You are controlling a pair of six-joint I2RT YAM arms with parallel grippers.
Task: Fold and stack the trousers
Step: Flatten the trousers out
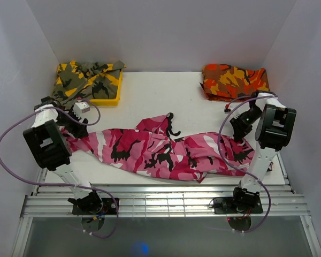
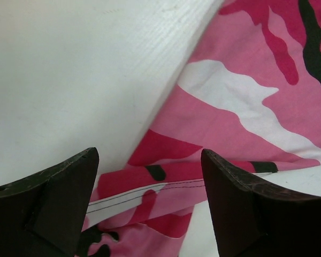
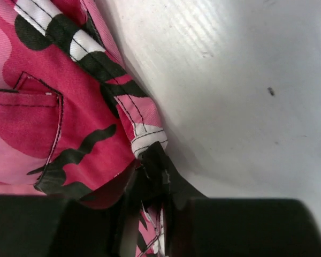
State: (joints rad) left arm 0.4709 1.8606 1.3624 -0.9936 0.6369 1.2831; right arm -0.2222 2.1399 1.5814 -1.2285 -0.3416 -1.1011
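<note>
The pink, white and black camouflage trousers point(image 1: 160, 150) lie stretched across the table from left to right. My left gripper point(image 1: 75, 128) is open over the left end, its jaws wide apart with a hemmed edge of the trousers point(image 2: 166, 187) between and below them. My right gripper point(image 1: 239, 131) is shut on the right end of the trousers; in the right wrist view the dark fingers point(image 3: 160, 176) pinch the stitched waistband edge point(image 3: 142, 128) against the white table.
A yellow-olive camouflage garment point(image 1: 88, 75) lies over a yellow tray point(image 1: 108, 97) at the back left. An orange-red camouflage garment point(image 1: 234, 81) lies folded at the back right. White walls enclose the table on three sides.
</note>
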